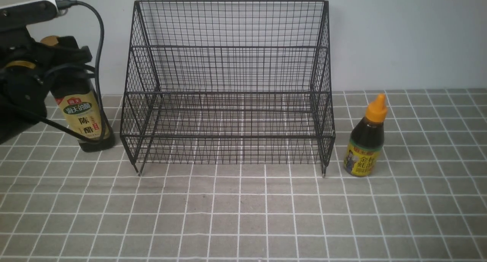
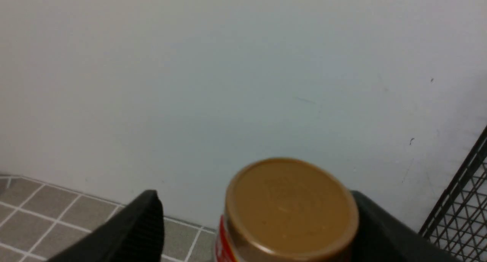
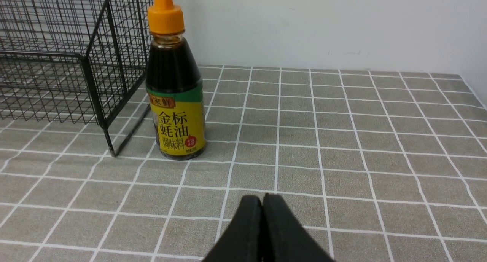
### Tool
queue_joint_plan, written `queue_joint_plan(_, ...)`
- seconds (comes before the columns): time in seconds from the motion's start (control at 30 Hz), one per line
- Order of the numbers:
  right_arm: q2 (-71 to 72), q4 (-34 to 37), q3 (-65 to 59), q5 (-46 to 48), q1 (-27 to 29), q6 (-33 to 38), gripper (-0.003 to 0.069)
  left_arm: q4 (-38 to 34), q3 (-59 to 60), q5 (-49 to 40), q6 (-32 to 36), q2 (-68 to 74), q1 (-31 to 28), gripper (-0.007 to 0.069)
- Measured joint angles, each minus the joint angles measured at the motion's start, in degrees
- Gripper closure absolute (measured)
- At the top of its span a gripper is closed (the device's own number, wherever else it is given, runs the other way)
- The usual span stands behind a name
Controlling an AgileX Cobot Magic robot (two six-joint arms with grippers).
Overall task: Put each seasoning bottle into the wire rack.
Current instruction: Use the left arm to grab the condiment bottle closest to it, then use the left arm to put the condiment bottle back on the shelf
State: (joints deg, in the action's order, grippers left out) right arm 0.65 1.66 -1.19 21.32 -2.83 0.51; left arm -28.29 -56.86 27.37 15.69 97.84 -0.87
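Note:
The tall seasoning bottle, with a tan-green label, stands on the table left of the wire rack. Its gold cap sits between the fingers of my left gripper, which is open around the bottle's neck. One finger stands apart from the bottle; the other is against it. The short seasoning bottle, with an orange nozzle and yellow label, stands right of the rack and shows in the right wrist view. My right gripper is shut and empty, short of that bottle.
The rack's two tiers hold nothing. A black cable hangs from my left arm in front of the tall bottle. A pale wall stands close behind the rack. The tiled tablecloth spreads in front.

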Motion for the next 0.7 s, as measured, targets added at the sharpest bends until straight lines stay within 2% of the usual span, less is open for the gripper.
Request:
queue_joint_plan(0.07,0.0,0.0,0.0,0.0,0.0,0.0,0.0673,0.0,-0.02,-0.08,-0.1,0.24,0.0,0.0125)
queue_joint_plan(0.13,0.0,0.0,0.0,0.0,0.0,0.0,0.0673,0.06,-0.13,-0.08,-0.26,0.37,0.0,0.025)
queue_joint_plan(0.2,0.0,0.0,0.0,0.0,0.0,0.0,0.0673,0.2,-0.42,-0.08,0.5,0.27,0.0,0.0312)
queue_joint_plan(0.47,0.0,0.0,0.0,0.0,0.0,0.0,0.0673,-0.61,0.03,-8.95,7.96,-7.07,0.0,0.031)
queue_joint_plan(0.7,0.0,0.0,0.0,0.0,0.0,0.0,0.0673,-0.56,-1.32,-13.36,8.85,-20.4,0.0,0.0311)
